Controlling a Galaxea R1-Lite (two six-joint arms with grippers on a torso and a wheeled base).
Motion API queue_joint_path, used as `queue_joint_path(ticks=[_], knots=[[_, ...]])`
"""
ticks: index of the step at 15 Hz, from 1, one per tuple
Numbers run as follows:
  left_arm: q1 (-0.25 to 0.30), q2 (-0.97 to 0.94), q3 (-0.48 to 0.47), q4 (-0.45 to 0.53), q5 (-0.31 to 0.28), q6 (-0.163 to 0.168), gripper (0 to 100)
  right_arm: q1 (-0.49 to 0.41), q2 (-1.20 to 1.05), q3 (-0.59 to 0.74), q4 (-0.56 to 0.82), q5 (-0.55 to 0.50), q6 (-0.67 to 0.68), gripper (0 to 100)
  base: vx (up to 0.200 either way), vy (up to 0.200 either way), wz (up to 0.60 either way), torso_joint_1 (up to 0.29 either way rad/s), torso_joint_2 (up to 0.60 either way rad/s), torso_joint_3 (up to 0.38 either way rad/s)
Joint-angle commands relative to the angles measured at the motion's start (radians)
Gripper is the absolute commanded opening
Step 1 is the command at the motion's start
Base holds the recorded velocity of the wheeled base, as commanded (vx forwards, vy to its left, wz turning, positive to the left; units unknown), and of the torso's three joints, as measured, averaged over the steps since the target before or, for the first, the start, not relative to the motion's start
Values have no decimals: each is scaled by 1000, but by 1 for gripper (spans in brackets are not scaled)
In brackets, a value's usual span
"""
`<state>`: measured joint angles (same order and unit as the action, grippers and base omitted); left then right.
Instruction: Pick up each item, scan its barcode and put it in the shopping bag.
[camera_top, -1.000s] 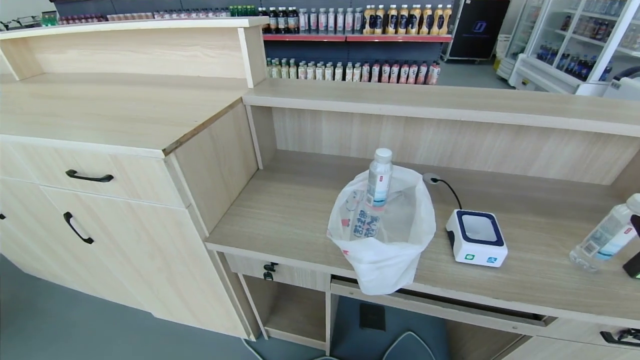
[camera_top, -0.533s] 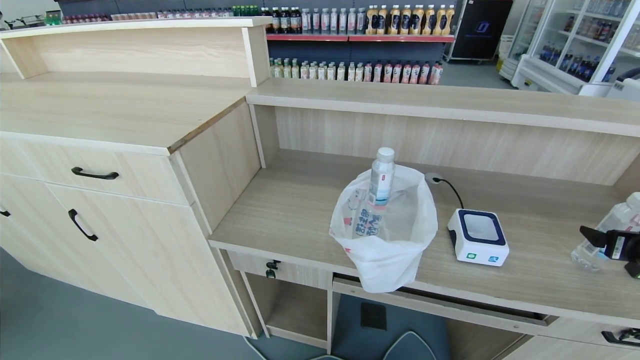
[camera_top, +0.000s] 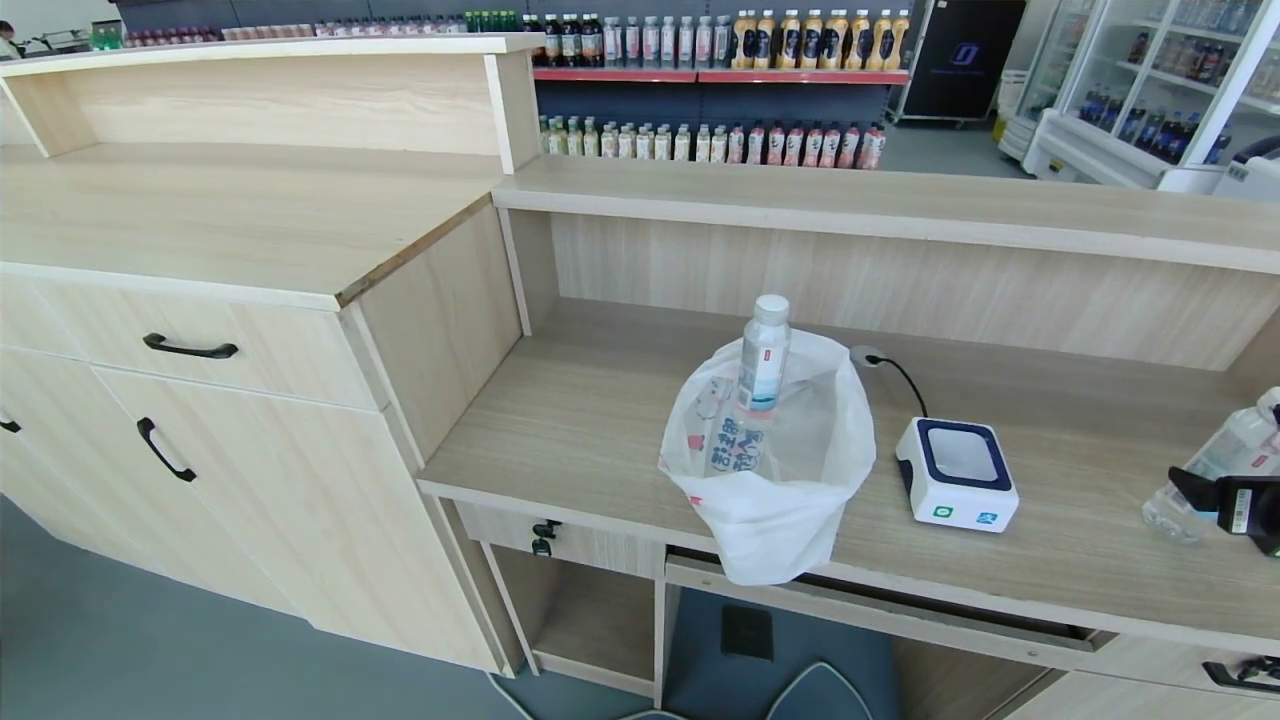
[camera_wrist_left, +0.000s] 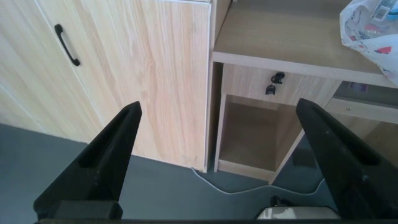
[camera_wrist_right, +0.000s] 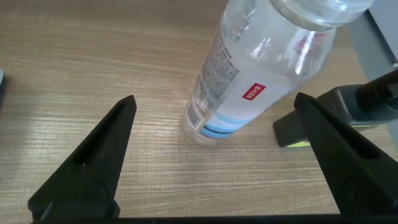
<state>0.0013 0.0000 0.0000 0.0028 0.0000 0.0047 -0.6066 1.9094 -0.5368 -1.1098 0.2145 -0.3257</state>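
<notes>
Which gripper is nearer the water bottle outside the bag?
Right. The right gripper is open right by the bottle, fingers spread to either side. The left gripper hangs open low before the cupboard, beyond the bag, far from it.

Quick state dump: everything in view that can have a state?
shopping bag: open, upright on the counter, one bottle inside
bottle in bag: upright, capped, neck above the rim
second bottle: standing on the counter, ungripped
scanner: window uncovered
right gripper: open, close to second bottle
left gripper: open, empty
</notes>
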Motion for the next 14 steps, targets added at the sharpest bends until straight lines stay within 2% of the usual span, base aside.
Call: queue_joint_path(ticks=[1,14], knots=[[0,0,0,0,0,0,100,-7,19,-5,-16,0,-3,100,0,0,0,0,0,0],[0,0,0,0,0,0,100,7,125,-114,-13,2,4,100,0,0,0,0,0,0]])
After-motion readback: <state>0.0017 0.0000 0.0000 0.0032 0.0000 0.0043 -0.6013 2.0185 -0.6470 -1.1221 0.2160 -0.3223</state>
